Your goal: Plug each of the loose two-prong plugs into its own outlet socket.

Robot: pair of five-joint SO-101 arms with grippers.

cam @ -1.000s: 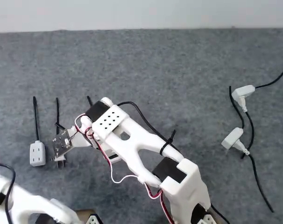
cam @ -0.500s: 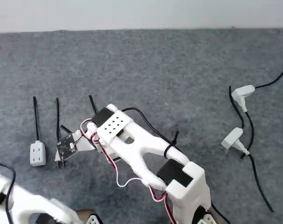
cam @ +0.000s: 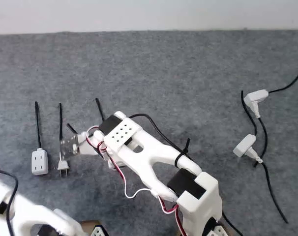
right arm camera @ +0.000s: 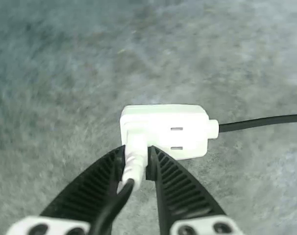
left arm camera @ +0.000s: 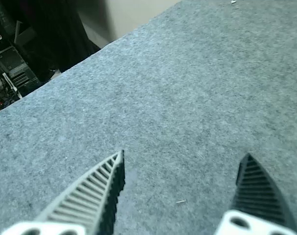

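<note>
The right end effector [right arm camera: 136,148] is clamped on a white two-prong plug [right arm camera: 133,166]. Its ribbed black fingers [right arm camera: 170,181] squeeze the narrow neck from both sides, and the plug cord [right arm camera: 111,205] trails back between them.

Just ahead lies the white outlet socket [right arm camera: 163,129], a rounded block with a pair of slots on its upper face. The black socket cord [right arm camera: 261,122] leaves it toward the right of the frame. In the right wrist view the plug's front end overlaps the socket's edge, so the prongs are hidden there. In the high view, at lower left of the frame, the plug sits just beside the socket with a strip of tabletop [cam: 188,73] between them, and its prongs are bare.

A third cord [cam: 97,109] runs under the right arm [cam: 149,157], which covers its end. At the right of the frame, well apart from the arm, an upper cord end [cam: 256,97] and a lower cord end [cam: 246,145], both white, lie on looping black leads. They are too small to tell plug from socket.

The left end effector [left arm camera: 184,155] is spread wide with nothing between its toothed tips, above bare tabletop. The left arm [cam: 16,211] is cut off at the lower left corner of the high view.

The tabletop is fuzzy grey felt. The arms are white plastic, and the right one carries loose red and white wires [cam: 120,184].
</note>
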